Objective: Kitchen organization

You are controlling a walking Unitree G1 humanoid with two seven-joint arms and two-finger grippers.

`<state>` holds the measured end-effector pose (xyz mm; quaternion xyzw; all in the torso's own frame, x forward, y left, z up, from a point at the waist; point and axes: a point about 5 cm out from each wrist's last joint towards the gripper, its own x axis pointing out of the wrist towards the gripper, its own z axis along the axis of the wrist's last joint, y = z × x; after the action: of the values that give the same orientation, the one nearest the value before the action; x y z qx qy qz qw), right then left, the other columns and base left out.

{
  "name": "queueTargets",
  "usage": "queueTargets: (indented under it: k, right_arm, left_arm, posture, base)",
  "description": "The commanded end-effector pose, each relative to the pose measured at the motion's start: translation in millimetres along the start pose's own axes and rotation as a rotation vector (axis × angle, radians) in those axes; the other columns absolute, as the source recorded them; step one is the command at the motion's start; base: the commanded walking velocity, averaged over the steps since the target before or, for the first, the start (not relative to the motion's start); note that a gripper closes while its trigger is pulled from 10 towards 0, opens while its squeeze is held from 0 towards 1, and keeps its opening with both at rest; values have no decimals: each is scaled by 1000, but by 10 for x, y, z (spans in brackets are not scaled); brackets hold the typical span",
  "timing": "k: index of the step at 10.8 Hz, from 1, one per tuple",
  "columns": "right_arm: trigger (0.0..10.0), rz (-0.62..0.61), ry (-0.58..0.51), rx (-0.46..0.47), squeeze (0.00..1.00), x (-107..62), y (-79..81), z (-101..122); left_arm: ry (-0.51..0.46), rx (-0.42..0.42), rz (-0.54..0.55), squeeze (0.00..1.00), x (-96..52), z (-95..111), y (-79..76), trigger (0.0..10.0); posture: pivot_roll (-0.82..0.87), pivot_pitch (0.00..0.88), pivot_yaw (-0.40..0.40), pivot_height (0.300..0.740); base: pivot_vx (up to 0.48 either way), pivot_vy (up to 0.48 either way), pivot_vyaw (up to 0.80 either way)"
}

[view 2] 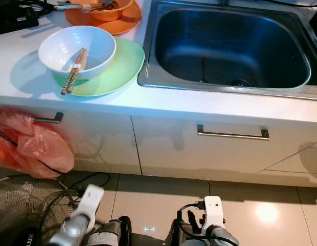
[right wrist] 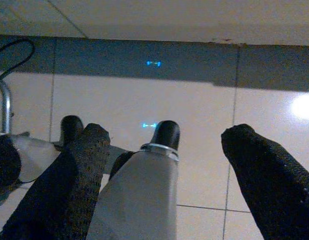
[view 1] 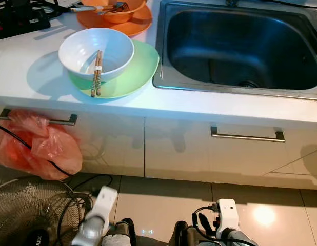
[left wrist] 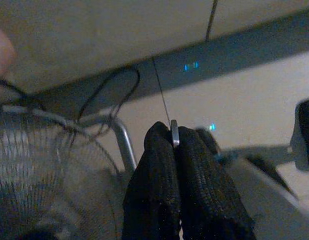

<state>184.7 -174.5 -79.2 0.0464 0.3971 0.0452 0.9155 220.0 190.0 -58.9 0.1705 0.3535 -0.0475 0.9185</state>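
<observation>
White bowl [view 1: 97, 51] with chopsticks [view 1: 96, 73] sits on green plate [view 1: 133, 72] on the surface [view 1: 25, 72], just left of the steel sink [view 1: 240, 46]. Orange bowl [view 1: 113, 11] on orange plate [view 1: 133, 24] behind it. Both arms hang low over the tile floor [view 1: 163, 200]. Left pincer [left wrist: 175, 175]: fingers pressed together. Right pincer [right wrist: 164, 180]: fingers apart, holding nothing. Red bag [view 1: 35, 148] hangs off drawer handle [view 1: 61, 120]; fan [view 1: 30, 215] below.

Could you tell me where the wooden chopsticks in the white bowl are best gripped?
Grip the wooden chopsticks at their lower ends, which stick out past the white bowl's rim over the green plate. Come from above on the cabinet side; there they stand clear.
</observation>
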Motion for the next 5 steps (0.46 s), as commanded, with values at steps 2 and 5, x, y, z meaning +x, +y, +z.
queueTargets:
  k: [2, 5]
  right_arm:
    - [10000, -29, 21, 13, 0, -36, -35, -95]
    - [10000, -50, -8, 14, 0, -39, -43, -76]
  left_arm:
    - [-37, 14, -5, 0, 9, 60, 32, 10000]
    - [-119, 87, -6, 0, 23, 195, 53, 10000]
  posture:
    - [100, 227, -44, 740]
    - [100, 229, -43, 740]
  base:
    - [0, 0, 0]
    - [0, 0, 0]
